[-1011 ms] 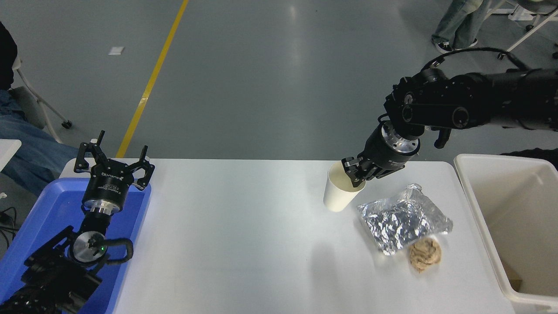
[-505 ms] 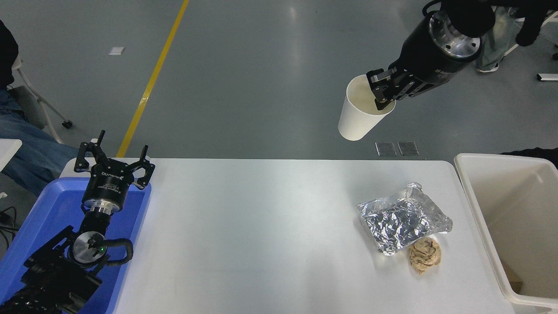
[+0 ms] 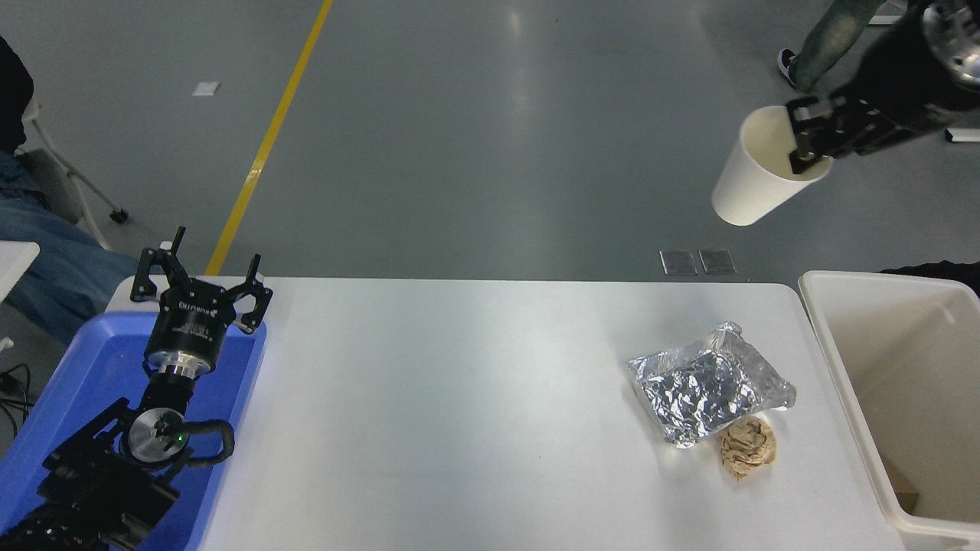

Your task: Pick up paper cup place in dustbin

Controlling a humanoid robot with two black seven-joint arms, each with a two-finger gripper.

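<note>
The white paper cup (image 3: 754, 180) hangs high in the air at the upper right, tilted, its cream inside showing. My right gripper (image 3: 808, 149) is shut on the cup's rim, one finger inside and one outside, and holds it above and a little left of the dustbin (image 3: 846, 383). The dustbin is a large cream-white bin at the table's right end, its inside partly in view. My left gripper (image 3: 200, 287) is parked open at the lower left over the blue tray (image 3: 69, 383).
A crumpled silver foil bag (image 3: 708, 390) and a crumpled brown paper ball (image 3: 749, 448) lie on the white table (image 3: 459, 398) near the bin. A person's legs show at the top right, and a seated person at the left edge.
My right gripper has lifted the cup off the table, then carried it to the right toward the space above the dustbin. The left arm has not moved.
</note>
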